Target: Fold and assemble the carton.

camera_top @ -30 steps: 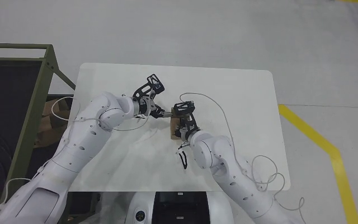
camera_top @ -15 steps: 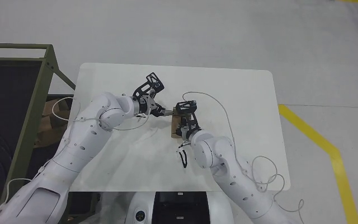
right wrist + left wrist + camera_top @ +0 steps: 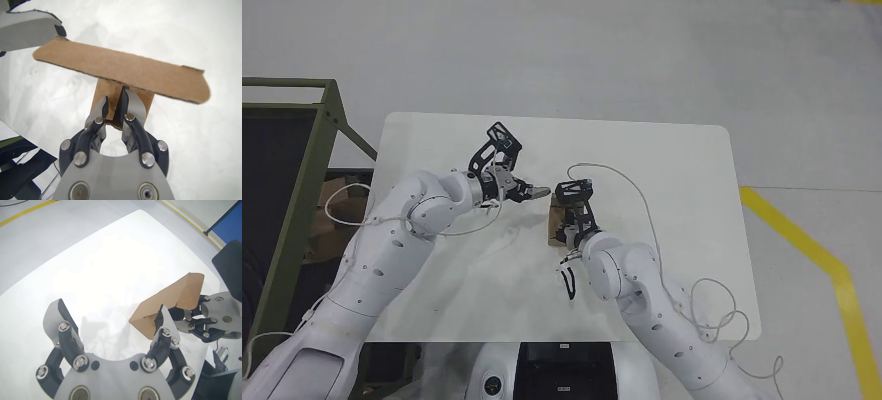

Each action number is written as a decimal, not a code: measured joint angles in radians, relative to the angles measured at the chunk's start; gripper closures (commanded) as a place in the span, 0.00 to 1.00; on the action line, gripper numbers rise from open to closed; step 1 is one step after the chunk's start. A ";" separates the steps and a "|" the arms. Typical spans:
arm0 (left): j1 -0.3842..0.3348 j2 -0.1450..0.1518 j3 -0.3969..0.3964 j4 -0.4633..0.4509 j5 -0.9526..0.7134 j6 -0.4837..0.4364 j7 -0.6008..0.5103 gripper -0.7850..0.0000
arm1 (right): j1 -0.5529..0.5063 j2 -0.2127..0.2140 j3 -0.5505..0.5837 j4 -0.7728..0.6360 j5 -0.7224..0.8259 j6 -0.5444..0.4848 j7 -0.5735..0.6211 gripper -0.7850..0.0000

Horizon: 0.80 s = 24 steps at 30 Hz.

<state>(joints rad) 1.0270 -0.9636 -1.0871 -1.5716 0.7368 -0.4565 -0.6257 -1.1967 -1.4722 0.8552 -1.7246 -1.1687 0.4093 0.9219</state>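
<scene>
- The right gripper (image 3: 115, 103) pinches a flap of the brown carton (image 3: 121, 72), near the middle of the white table (image 3: 662, 160).
- The left gripper (image 3: 110, 306), its fingers spread wide, sits just left of the carton.

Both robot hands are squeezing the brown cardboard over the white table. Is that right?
Not quite. Only the right gripper squeezes the brown cardboard over the white table. The left gripper is open beside it, holding nothing, as the left wrist view shows.
</scene>
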 measured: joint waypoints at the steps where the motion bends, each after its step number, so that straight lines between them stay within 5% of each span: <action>1: -0.005 -0.002 0.010 -0.001 0.004 -0.002 -0.006 0.00 | -0.002 0.000 0.001 -0.001 -0.001 0.000 0.000 0.82; 13: -0.017 -0.013 0.051 0.015 0.051 -0.041 -0.011 0.00 | -0.020 -0.004 0.016 -0.010 -0.008 0.006 0.000 0.84; 24: -0.020 -0.020 0.062 0.015 0.067 -0.020 -0.019 0.00 | -0.095 0.006 0.041 -0.127 -0.059 0.011 0.010 0.76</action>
<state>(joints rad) 1.0067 -0.9840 -1.0252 -1.5563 0.8037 -0.4768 -0.6443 -1.2917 -1.4665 0.8959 -1.8516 -1.2278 0.4199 0.9318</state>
